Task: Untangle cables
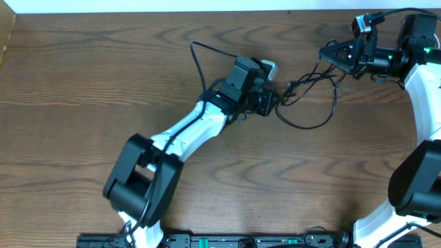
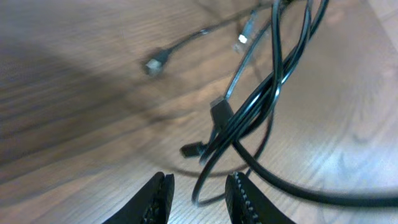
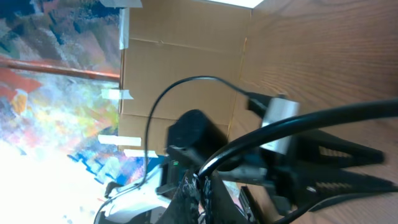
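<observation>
Expect light, limp, slick handling from the cables [image 2: 273, 93], hanging in a loose knot above the surface [image 1: 103, 69] between the arms; better to pinch one strand just behind a plug [image 2: 152, 64] than mid-loop, where slipping seems likely. Stretched mostly left to right overhead, from just ahead of the left gripper [image 2: 199, 180] up to the right gripper [image 1: 324, 54], with a slack black loop [image 1: 310, 126] bulging toward the robot. Parted and empty at the left gripper, a black bend lying between its fingers [image 2: 158, 199]; clenched at the right, seemingly on the rising strands.
</observation>
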Controlling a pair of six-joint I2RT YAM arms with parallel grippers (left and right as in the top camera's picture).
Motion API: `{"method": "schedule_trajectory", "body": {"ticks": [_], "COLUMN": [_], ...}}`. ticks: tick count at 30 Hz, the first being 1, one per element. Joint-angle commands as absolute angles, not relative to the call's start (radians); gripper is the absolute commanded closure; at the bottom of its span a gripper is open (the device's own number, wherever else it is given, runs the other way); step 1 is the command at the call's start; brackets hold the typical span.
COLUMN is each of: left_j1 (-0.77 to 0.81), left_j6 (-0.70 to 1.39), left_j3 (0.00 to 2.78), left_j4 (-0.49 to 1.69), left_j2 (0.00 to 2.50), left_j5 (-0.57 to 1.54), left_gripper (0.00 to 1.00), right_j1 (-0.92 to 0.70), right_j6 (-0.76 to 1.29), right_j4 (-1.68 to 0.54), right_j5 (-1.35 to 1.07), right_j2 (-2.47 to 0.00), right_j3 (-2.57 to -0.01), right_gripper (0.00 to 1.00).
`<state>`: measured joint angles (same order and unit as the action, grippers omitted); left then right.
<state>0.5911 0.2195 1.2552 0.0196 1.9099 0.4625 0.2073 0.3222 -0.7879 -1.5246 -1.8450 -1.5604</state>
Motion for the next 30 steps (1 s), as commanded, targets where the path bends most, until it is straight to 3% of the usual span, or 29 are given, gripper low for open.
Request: {"method": "schedule_trajectory", "body": {"ticks": [1,13,14,16,19,24,30], "left_j1": [0.595,0.605,0.607,0.608,0.598,0.548,0.476], "left_j6": [0.196,0.298,0.301,0.301,0.301,0.301,0.231], "left_j3": [1.262,1.262,1.262,1.262,1.262,1.262,1.262], "left_j4": [-0.044,-0.321,-0.33,-0.322,-0.279,-0.086,0.234], "left_j2": [1.975,2.141,2.15,2.156,2.146,2.052,1.811], "left_j5": [0.596,0.572,0.568,0.531,0.451,0.354,0.297], "left_gripper": [0.66,0.6,0.65,0.88,0.92,0.92,0.93], "right_j1": [0.204,0.204,0.204,0.204,0.205,0.22,0.27], "right_j6": [0.31,0.29,0.29,0.29,0.29,0.291,0.387], "right_j4": [-0.788,-0.789,-0.789,-0.789,-0.789,-0.828,-0.933], "right_j5": [-1.562,-1.562,-1.562,-1.547,-1.493,-1.203,-0.631], "right_j2": [-1.843,-1.843,-1.843,-1.843,-1.843,-1.843,-1.843], "right_j3": [-1.57,-1.57,-1.57,-1.57,-1.57,-1.57,-1.57], "right_gripper": [0.99,0.99,0.99,0.99,0.99,0.99,0.99]}}
